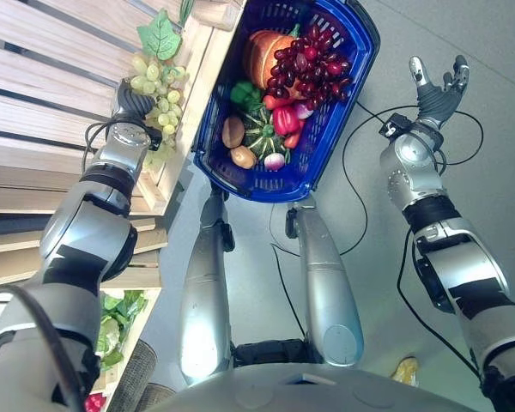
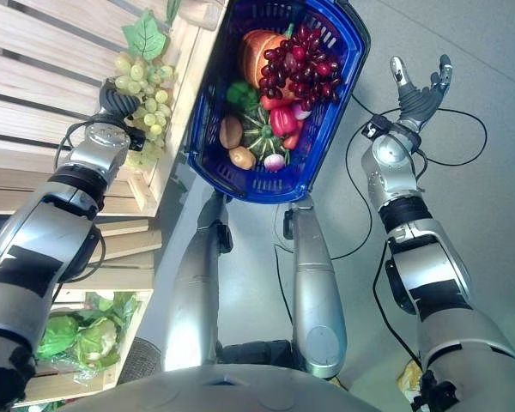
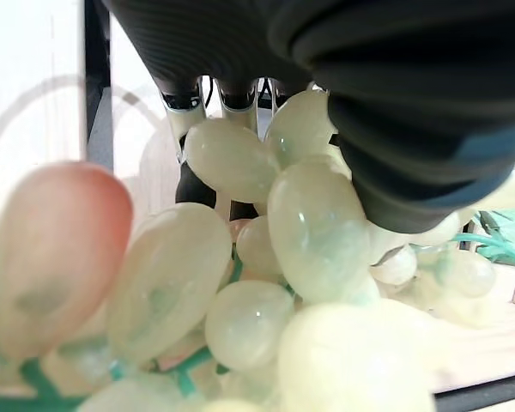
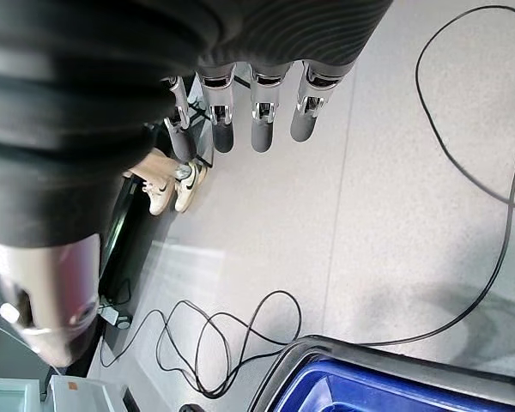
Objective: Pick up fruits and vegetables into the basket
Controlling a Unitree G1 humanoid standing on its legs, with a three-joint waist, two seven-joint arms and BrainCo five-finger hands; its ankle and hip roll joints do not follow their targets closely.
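Wooden crates [image 1: 34, 112] fill the upper left, where the left hand [image 1: 130, 101] curls around green grapes [image 1: 159, 94]. Upper centre sits the blue basket [image 1: 343, 94]; the right hand [image 1: 438, 86] spreads its fingers, empty.

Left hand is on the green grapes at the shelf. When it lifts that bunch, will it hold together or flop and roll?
The green grapes look like a loose cluster on thin green stems, so the bunch will probably dangle and swing from the left hand. The glossy round grapes look slippery, so the hold may slide. Over the blue basket they may settle unevenly on the piled produce.
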